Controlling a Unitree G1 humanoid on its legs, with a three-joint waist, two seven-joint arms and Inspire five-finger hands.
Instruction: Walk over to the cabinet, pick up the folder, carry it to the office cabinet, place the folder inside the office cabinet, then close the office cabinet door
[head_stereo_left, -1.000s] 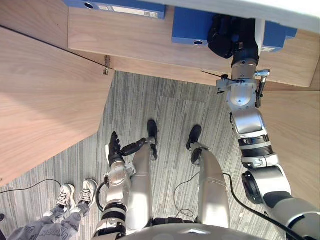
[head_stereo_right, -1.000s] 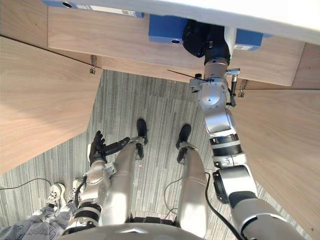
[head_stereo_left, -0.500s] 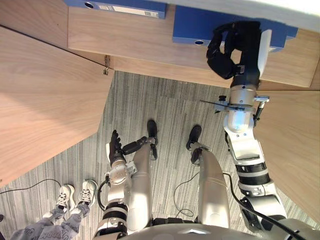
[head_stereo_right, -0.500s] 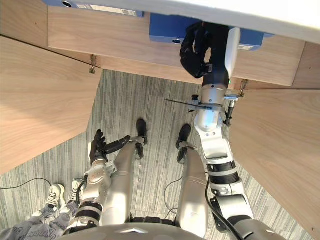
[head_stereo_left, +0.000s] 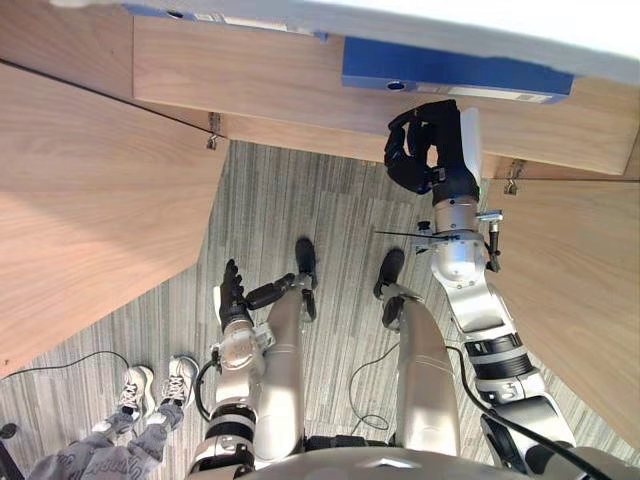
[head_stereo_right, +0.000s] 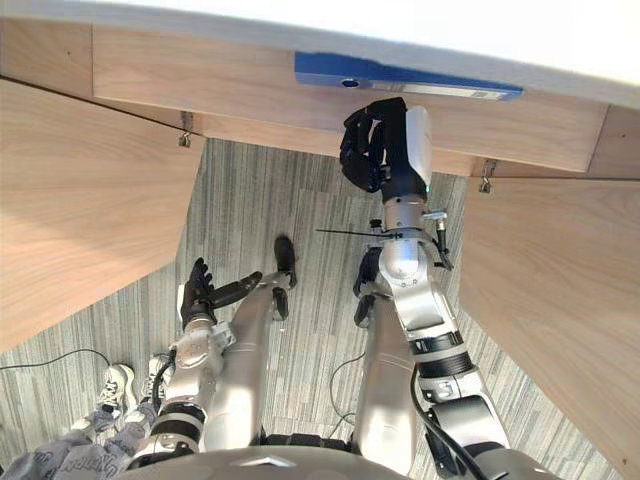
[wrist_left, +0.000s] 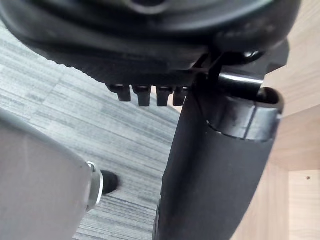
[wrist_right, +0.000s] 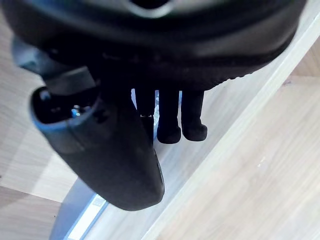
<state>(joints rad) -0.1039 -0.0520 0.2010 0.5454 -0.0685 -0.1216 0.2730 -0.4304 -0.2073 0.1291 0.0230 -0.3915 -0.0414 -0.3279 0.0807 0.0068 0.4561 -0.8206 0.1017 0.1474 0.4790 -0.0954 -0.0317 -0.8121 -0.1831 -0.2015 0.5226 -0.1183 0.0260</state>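
Blue folder (head_stereo_left: 455, 78) lies flat on the office cabinet shelf (head_stereo_left: 290, 80), spine outward, free of any grip. The right hand (head_stereo_left: 428, 150) has drawn back from it over the last second and now hovers over the shelf edge, fingers curled on nothing. Placement thus appears complete. The left door (head_stereo_left: 90, 200) and the right door (head_stereo_left: 585, 290) stand wide open, so closing remains. The left hand (head_stereo_left: 232, 297) hangs low, fingers straight.

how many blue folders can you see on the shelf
2. One blue folder lies on the shelf beyond the right hand; the second folder shows as a thin strip farther to the robot's left, mostly hidden under the white top. More may be hidden.
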